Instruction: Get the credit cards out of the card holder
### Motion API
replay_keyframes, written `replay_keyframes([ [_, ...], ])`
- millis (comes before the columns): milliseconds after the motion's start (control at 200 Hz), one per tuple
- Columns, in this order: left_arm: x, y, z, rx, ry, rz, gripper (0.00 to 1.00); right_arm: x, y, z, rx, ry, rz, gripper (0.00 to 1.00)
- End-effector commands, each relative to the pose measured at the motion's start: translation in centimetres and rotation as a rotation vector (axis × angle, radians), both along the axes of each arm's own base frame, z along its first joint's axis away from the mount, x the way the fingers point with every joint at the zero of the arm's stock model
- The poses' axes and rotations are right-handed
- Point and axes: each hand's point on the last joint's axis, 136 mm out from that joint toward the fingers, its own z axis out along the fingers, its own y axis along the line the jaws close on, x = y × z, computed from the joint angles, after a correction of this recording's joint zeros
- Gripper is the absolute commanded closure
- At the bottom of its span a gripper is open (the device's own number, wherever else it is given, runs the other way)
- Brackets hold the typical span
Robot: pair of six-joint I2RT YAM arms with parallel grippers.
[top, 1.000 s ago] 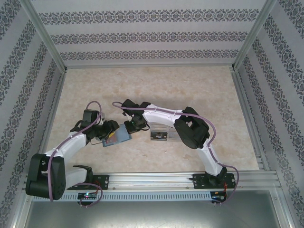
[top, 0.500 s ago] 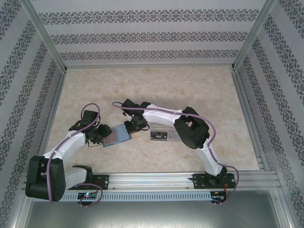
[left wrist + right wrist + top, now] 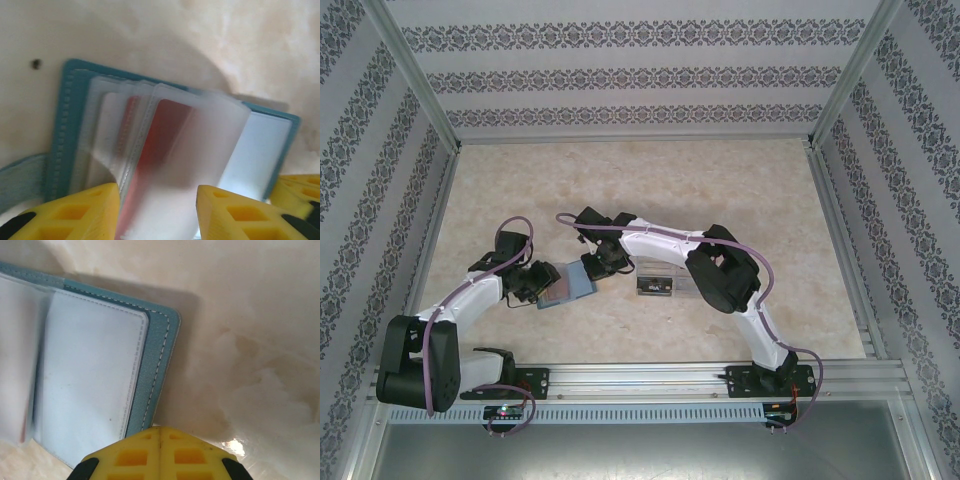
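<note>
The teal card holder [image 3: 570, 284] lies open on the table between my two grippers. In the left wrist view its teal border [image 3: 67, 125] frames a fan of clear sleeves, and a red credit card [image 3: 167, 125] shows through one. A pale frosted sleeve [image 3: 210, 140] stands up, blurred, in the gap of my left gripper [image 3: 157, 189], whose jaws stand apart at the holder's left side [image 3: 535, 285]. My right gripper [image 3: 160, 432] is shut, its tip on the teal edge of the holder's [image 3: 157, 355] right flap [image 3: 598, 265].
A small clear plastic box [image 3: 657, 283] sits just right of the holder, under the right arm's forearm. Patterned walls enclose the marbled table [image 3: 650, 180] on three sides. An aluminium rail [image 3: 670, 375] runs along the near edge.
My left gripper shifted slightly at the holder's left side. A pale sleeve has swung over the red card that showed before. The right arm has not moved.
</note>
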Motion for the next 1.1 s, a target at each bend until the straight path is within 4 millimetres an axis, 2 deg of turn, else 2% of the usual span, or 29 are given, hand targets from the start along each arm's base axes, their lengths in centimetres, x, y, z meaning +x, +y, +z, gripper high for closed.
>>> replay_keyframes([
  [0,0.9,-1.4,0.9,-0.081,-0.073,-0.052,0.54,-0.6,0.8,-0.3,0.004,0.018,0.019,1.0],
  [165,1.2,-1.8,1.6,-0.109,-0.107,-0.062,0.5,-0.5,0.9,-0.3,0.005,0.019,0.018,1.0],
  [275,1.1,-1.8,1.6,-0.109,-0.102,-0.064,0.32,-0.5,0.9,-0.2,0.005,0.016,0.018,1.0],
  [305,1.2,-1.9,1.7,-0.114,-0.106,-0.066,0.3,-0.5,0.9,-0.1,0.005,0.015,0.017,1.0],
  [430,1.6,-2.5,2.3,-0.146,-0.137,-0.08,0.31,-0.2,0.7,0.1,0.005,0.005,0.011,1.0],
  [525,2.2,-3.3,3.6,-0.196,-0.19,-0.094,0.34,0.1,0.6,0.5,0.007,-0.007,0.005,1.0],
  [665,3.0,-3.9,5.2,-0.233,-0.249,-0.099,0.38,1.0,0.2,2.0,0.025,-0.059,-0.022,0.99],
  [894,3.6,-5.6,5.3,-0.28,-0.255,-0.118,0.42,2.4,-0.7,5.5,0.067,-0.157,-0.074,0.96],
  [989,3.7,-6.2,5.2,-0.283,-0.244,-0.132,0.43,2.6,-0.8,6.2,0.088,-0.166,-0.086,0.96],
  [1099,3.5,-5.9,5.3,-0.265,-0.242,-0.13,0.45,2.5,-0.4,6.3,0.107,-0.152,-0.086,0.95],
])
